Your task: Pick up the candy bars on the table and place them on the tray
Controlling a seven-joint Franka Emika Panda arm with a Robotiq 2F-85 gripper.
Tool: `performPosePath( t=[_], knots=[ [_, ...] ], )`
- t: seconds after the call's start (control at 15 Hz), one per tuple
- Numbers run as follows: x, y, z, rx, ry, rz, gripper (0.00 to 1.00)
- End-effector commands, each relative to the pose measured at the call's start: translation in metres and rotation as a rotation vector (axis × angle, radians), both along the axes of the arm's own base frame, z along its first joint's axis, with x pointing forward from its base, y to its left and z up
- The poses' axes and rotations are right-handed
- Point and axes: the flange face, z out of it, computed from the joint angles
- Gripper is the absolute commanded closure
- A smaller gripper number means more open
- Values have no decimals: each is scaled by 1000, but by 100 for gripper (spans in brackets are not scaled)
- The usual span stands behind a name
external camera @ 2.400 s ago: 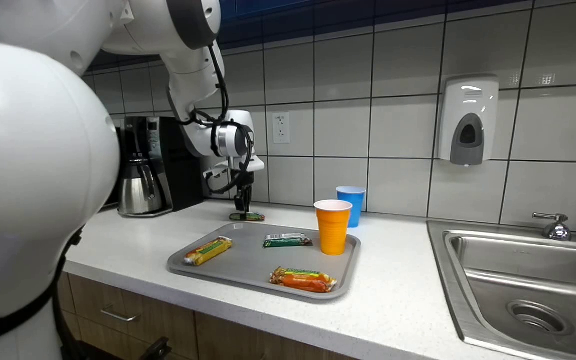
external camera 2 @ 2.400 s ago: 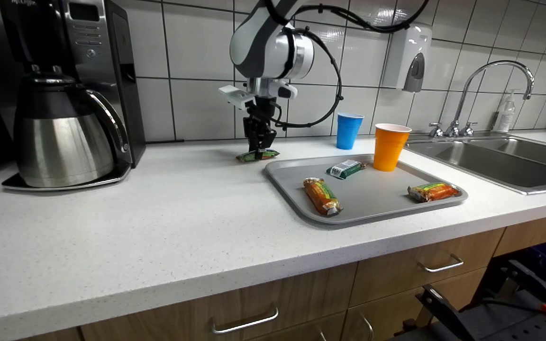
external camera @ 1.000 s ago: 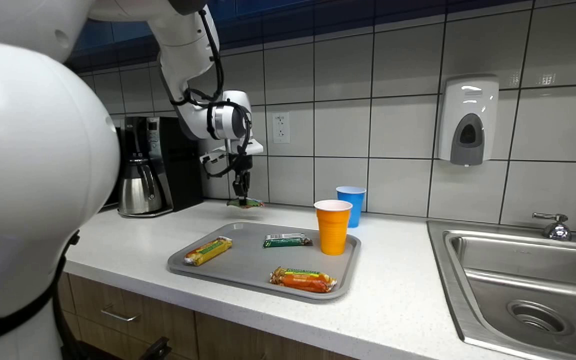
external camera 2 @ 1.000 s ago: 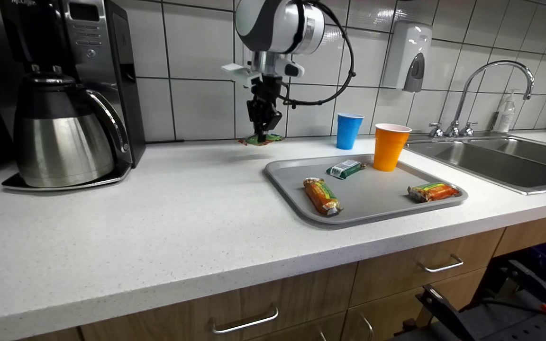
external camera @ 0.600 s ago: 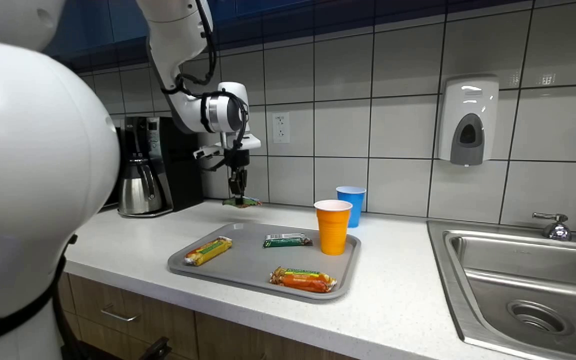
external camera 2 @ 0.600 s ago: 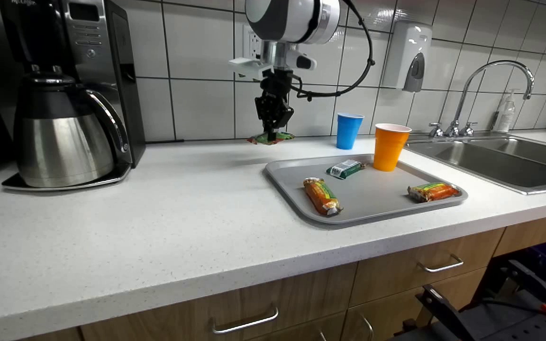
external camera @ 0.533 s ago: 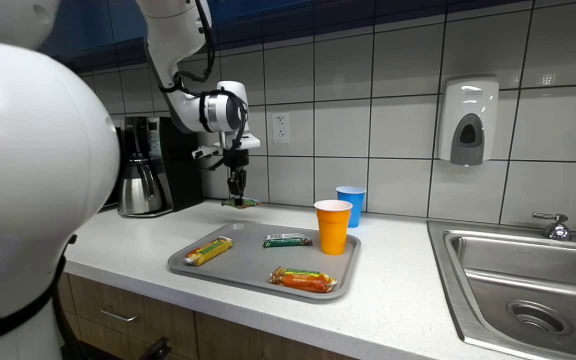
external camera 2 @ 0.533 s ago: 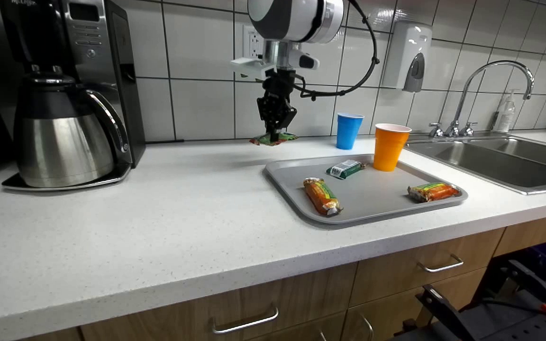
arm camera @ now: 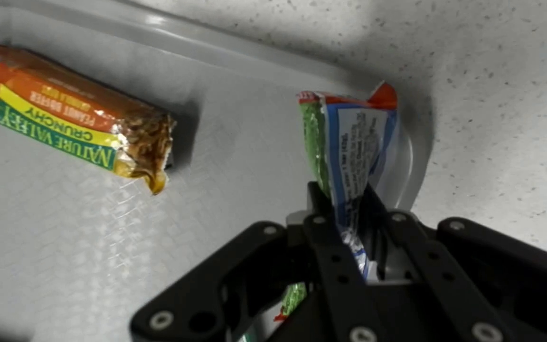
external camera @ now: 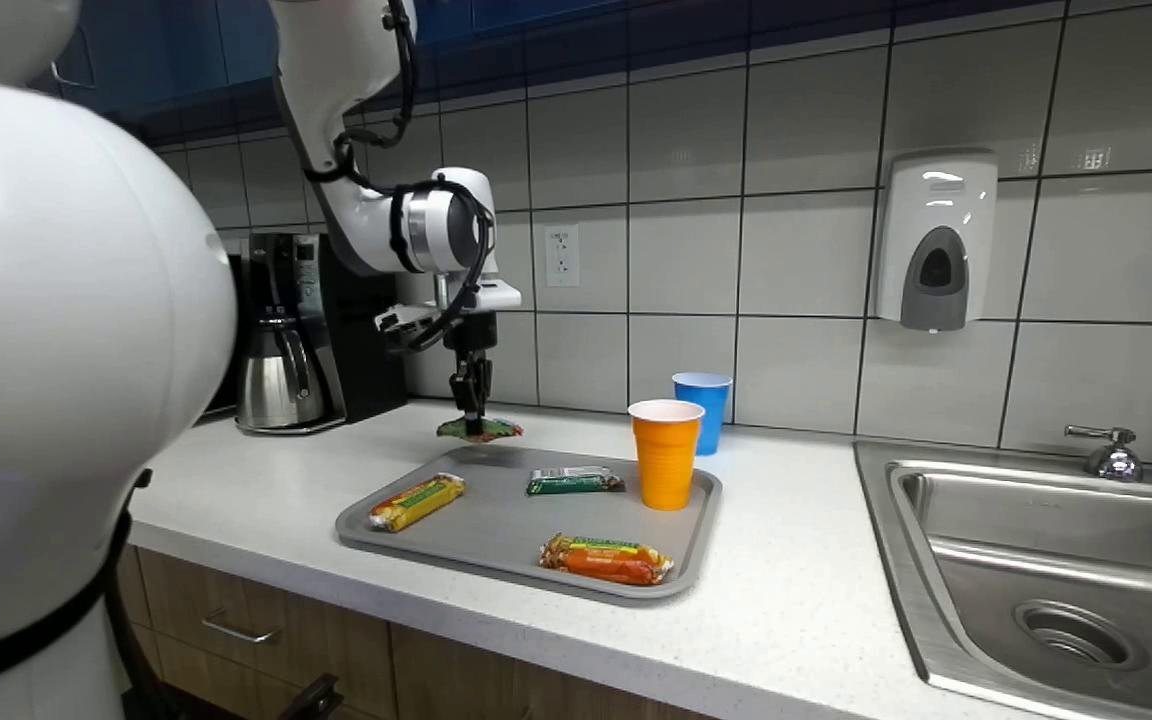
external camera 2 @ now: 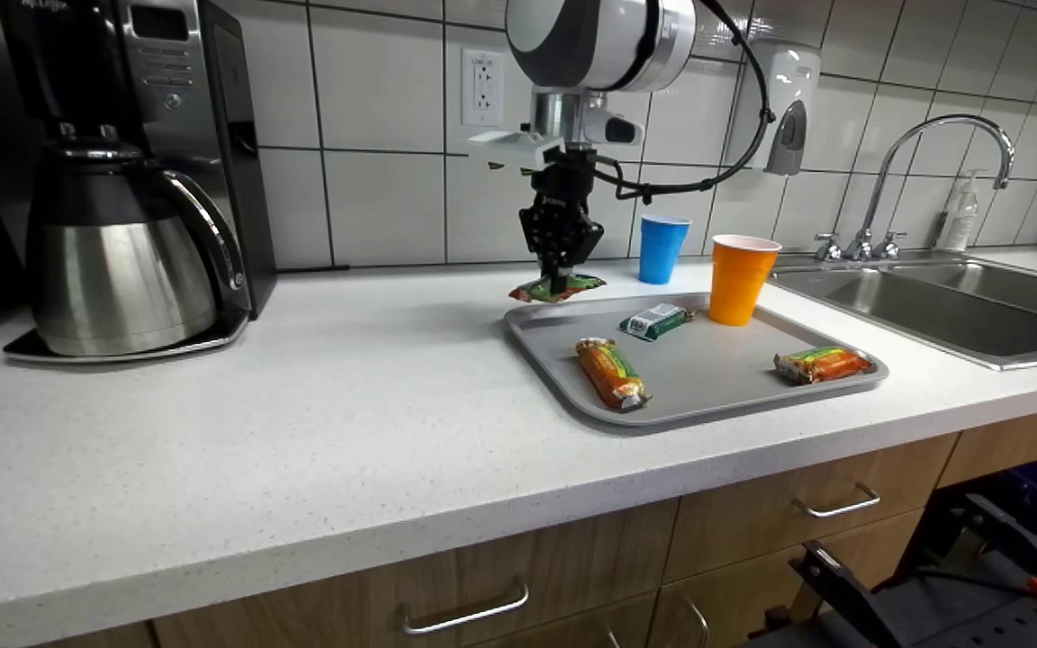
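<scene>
On the tray (external camera: 491,520) stands an orange cup (external camera: 667,458); the pincer (external camera: 476,425) grips a green bar (arm camera: 351,152), exact height unclear.

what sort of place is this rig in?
Most likely a kitchen, perhaps a workplace break room: a steel sink, a coffee maker and a wall-mounted dispenser all point that way.

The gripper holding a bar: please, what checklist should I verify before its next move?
1. Grip: ok; the gripper is shut on the held bar.
2. Lift: ok; this bar hangs clear of the tray.
3. Well inside the rim: not ok; the wrist view shows it against the tray's corner.
4. Landing room: ok; bare tray shows between the yellow-orange bar and the dark green bar.
5. Orange cup upright: ok.
6. Held bar undamaged: cannot tell; the gripper hides its middle.
</scene>
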Motion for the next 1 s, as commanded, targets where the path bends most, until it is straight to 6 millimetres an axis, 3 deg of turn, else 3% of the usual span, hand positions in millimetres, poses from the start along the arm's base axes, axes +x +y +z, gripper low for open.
performPosePath(
  t=[0.0,0.47,0.53,0.73,0.93],
  knots=[
    [-17,-13,-3,-19,8,-15,95],
    [-23,-23,-20,-43,40,-24,95],
    [-23,-23,-21,-54,40,-25,59],
    [-24,-23,-23,-65,44,-20,42],
    [-23,-23,-20,-65,41,-14,19]
  ],
)
